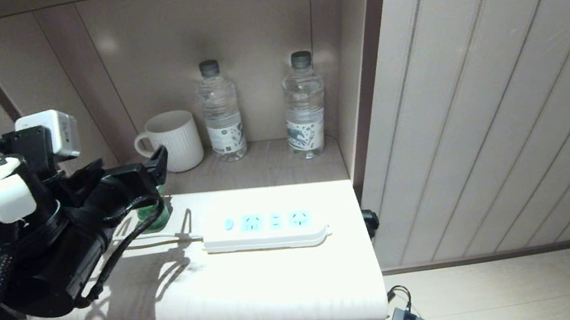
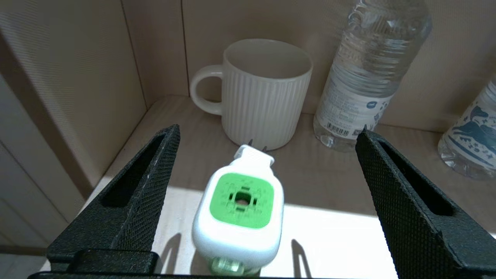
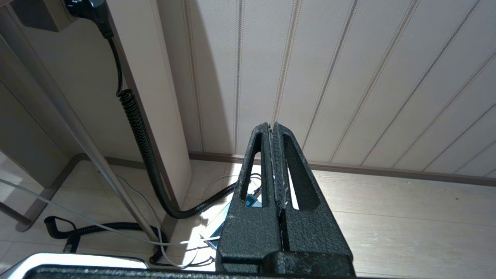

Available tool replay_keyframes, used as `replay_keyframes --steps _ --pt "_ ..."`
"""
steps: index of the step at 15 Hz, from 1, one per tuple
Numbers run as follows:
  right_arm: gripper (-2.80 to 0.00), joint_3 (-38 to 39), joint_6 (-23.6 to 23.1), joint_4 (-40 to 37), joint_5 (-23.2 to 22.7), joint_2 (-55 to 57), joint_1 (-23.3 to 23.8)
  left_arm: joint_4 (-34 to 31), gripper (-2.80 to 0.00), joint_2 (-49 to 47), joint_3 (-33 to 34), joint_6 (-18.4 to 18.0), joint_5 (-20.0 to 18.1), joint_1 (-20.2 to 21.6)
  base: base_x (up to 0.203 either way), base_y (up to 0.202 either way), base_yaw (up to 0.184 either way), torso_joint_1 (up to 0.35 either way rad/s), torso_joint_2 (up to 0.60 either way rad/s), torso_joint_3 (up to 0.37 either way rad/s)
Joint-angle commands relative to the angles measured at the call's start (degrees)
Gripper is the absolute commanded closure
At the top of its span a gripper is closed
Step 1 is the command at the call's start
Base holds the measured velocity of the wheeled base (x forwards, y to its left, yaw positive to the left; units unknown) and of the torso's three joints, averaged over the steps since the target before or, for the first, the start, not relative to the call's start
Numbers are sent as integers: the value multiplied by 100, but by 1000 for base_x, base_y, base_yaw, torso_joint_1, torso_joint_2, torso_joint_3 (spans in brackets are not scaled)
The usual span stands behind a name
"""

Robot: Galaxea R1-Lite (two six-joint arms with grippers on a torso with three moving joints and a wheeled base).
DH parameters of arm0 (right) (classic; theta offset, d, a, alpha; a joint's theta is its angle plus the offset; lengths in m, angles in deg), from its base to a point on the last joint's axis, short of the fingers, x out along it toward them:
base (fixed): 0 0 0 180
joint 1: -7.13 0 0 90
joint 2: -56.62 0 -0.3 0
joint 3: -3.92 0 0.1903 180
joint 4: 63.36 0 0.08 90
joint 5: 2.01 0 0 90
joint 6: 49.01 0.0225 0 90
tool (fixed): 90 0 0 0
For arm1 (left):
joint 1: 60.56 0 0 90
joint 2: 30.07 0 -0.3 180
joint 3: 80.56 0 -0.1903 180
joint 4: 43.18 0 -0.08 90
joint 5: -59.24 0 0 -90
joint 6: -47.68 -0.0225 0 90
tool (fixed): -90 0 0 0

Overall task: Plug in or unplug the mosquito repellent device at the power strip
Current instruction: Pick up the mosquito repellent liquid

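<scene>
Though mostly hidden behind the spread, empty left pincer (image 2: 267, 139), the mosquito repellent device (image 2: 238, 211), bottle cut off.

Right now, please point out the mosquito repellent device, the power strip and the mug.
mosquito repellent device (image 2: 242, 199), left wrist view, green top face.
power strip (image 1: 265, 236), head view, white front edge.
mug (image 2: 265, 112), left wrist view, ribbed side.

Legible markings: we read no words or numbers anywhere.
We note printed labels on both water bottles; the nearer bottle (image 2: 372, 69) carries a barcode (image 2: 338, 129) and lines of fine print too small for us to read, and the second bottle (image 2: 471, 135) shows only a dark blue pictorial pattern. In the head view the same labels (image 1: 227, 135) appear as blurs. We find no lettering on the mug (image 2: 263, 93), the power strip (image 1: 265, 230) or the mosquito repellent device (image 2: 240, 211).
</scene>
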Motion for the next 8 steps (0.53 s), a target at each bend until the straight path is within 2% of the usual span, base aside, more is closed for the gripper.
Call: replay_keyframes --steps 1,8 --pt "0 -1 5 3 -2 0 -4 37 -280 -357 -206 32 28 0 0 0 0 0 0 0" --pt "0 -1 -4 3 -2 0 -4 47 -280 -605 -254 108 20 158 0 0 0 0 0 0"
